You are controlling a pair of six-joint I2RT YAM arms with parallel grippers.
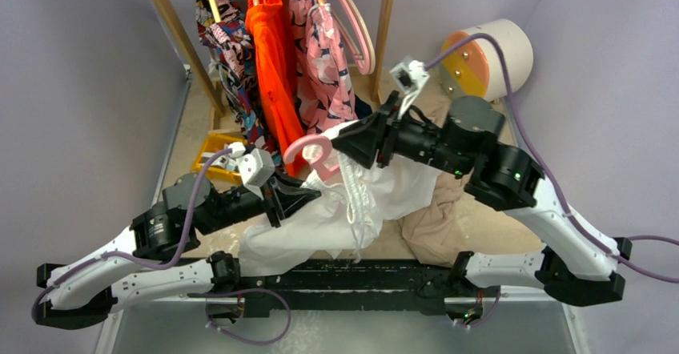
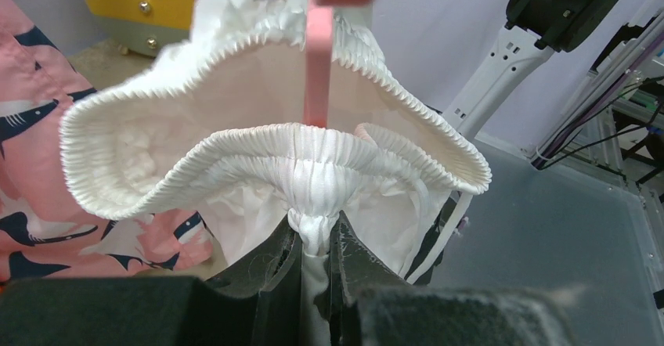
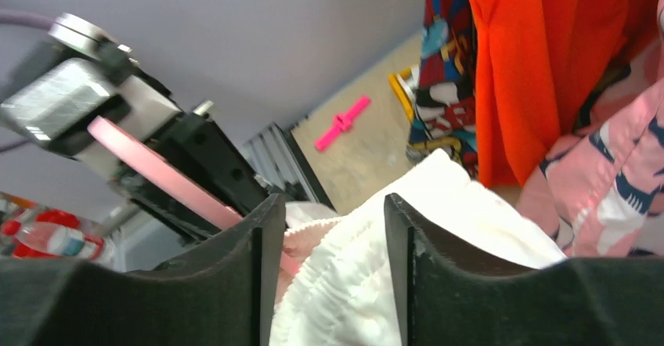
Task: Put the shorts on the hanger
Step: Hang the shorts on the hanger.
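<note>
The white shorts (image 1: 320, 219) hang between the two arms, with their drawstrings dangling. My left gripper (image 2: 317, 240) is shut on a bunched piece of the gathered waistband (image 2: 258, 146), which gapes open above it. The pink hanger (image 2: 317, 64) runs down into that opening, and its loop hook (image 1: 314, 150) sticks out beside my right gripper (image 1: 346, 142). In the right wrist view my right gripper (image 3: 333, 228) is open, with waistband fabric (image 3: 352, 283) and a bit of the pink hanger (image 3: 156, 170) lying loose between its fingers.
A wooden rack at the back carries a patterned garment (image 1: 228, 42), an orange one (image 1: 272, 58), a pink patterned one (image 1: 324, 66) and a bare hanger (image 1: 358, 26). A tan garment (image 1: 436, 218) lies right of the shorts. A yellow bin (image 1: 218, 152) and a white drum (image 1: 488, 54) stand behind.
</note>
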